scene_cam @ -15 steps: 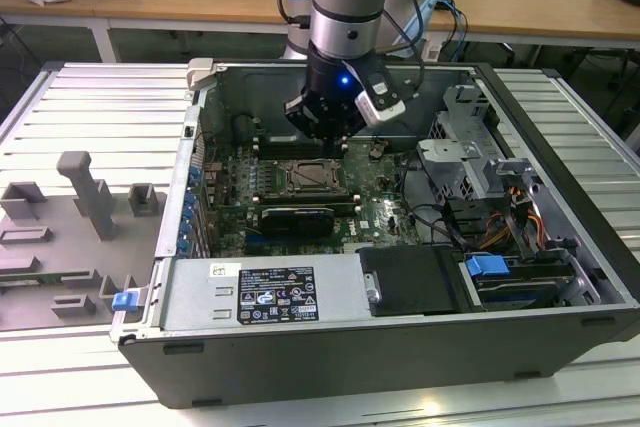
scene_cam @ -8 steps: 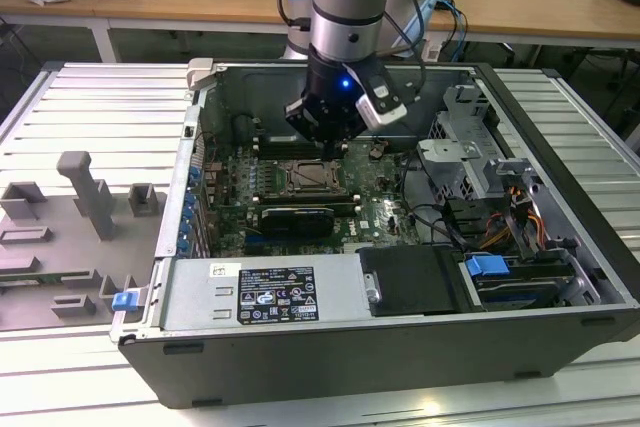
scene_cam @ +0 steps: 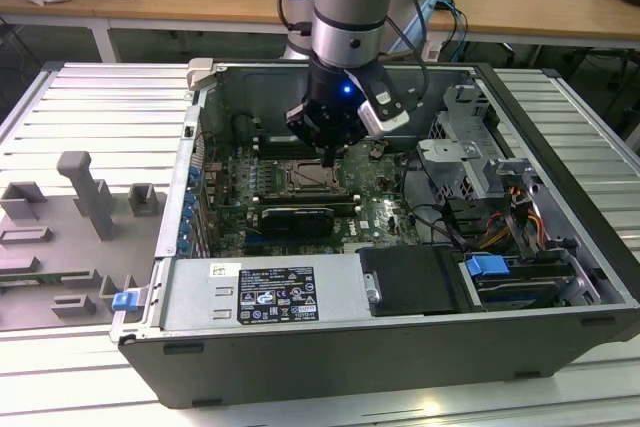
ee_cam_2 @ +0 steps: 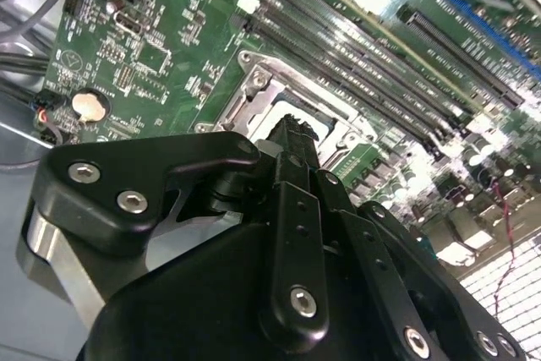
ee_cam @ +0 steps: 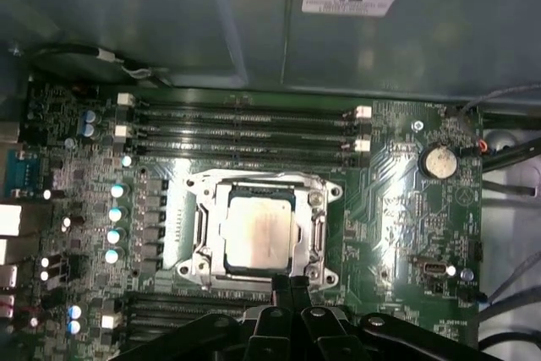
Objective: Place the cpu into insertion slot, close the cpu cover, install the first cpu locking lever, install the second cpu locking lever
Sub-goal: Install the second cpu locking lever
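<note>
closed, empty gripper (ee_cam: 287, 289) hovers at the socket's edge; cpu (ee_cam: 258, 234) seated under cover (ee_cam: 317, 230), light, fragile, edge-held.

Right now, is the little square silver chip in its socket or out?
In. In the first wrist view the square pale-silver cpu lies flat inside the silver-rimmed insertion slot on the green board, with the metal frame round it.

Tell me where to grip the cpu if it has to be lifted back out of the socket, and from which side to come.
Best guess: come straight down from above. The cpu lies flat in the insertion slot, with the cpu cover framing it, so a side approach looks blocked. Its flat pale top is the free face. The pincer sits at the socket's edge.
</note>
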`<state>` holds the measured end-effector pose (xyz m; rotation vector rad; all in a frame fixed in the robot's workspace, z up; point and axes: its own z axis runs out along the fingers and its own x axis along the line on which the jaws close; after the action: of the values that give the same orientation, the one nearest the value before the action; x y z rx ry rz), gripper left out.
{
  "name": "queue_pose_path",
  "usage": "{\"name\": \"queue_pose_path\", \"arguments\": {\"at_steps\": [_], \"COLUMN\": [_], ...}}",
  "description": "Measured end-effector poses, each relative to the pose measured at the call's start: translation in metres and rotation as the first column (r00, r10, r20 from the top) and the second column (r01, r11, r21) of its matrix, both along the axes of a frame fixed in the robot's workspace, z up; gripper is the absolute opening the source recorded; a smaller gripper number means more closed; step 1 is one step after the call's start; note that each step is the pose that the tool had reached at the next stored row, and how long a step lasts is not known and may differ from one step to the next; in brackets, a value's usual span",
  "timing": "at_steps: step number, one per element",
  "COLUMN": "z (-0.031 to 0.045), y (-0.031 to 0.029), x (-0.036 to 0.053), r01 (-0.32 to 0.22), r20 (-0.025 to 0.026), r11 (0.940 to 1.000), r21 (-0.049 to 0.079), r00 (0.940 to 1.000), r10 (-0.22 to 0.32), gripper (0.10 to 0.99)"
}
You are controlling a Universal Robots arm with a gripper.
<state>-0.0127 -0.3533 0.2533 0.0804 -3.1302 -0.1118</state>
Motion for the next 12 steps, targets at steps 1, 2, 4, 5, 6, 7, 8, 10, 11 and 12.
{"name": "queue_pose_path", "arguments": {"at_steps": [1, 2, 4, 5, 6, 7, 8, 10, 11, 12], "z": [0.0, -0.0001, -0.0001, -0.0002, -0.0002, -0.0003, -0.0003, -0.0003, -0.0004, -0.0004], "y": [-0.0021, -0.0039, -0.0066, -0.0078, -0.0103, -0.0129, -0.0136, -0.0149, -0.0153, -0.0158], "x": [0.0, 0.0, 0.0, 0.0, 0.0, 0.0, 0.0, 0.0, 0.0, 0.0], "r01": [0.0, 0.0, 0.0, 0.0, 0.0, 0.0, 0.0, 0.0, 0.0, 0.0], "r20": [0.0, 0.0, 0.0, 0.0, 0.0, 0.0, -0.0001, -0.0012, -0.0022, -0.004], "r11": [1.0, 1.0, 1.0, 1.0, 1.0, 1.0, 1.0, 1.0, 1.0, 1.0], "r21": [0.0, 0.0, 0.0, 0.0, 0.0, 0.0, 0.0, 0.0, 0.001, 0.003], "r00": [1.0, 1.0, 1.0, 1.0, 1.0, 1.0, 1.0, 1.0, 1.0, 1.0], "r10": [0.0, 0.0, 0.0, 0.0, 0.0, 0.0, 0.0, 0.0, 0.0, 0.0], "gripper": [0.106, 0.106, 0.106, 0.106, 0.106, 0.106, 0.106, 0.106, 0.106, 0.106]}}
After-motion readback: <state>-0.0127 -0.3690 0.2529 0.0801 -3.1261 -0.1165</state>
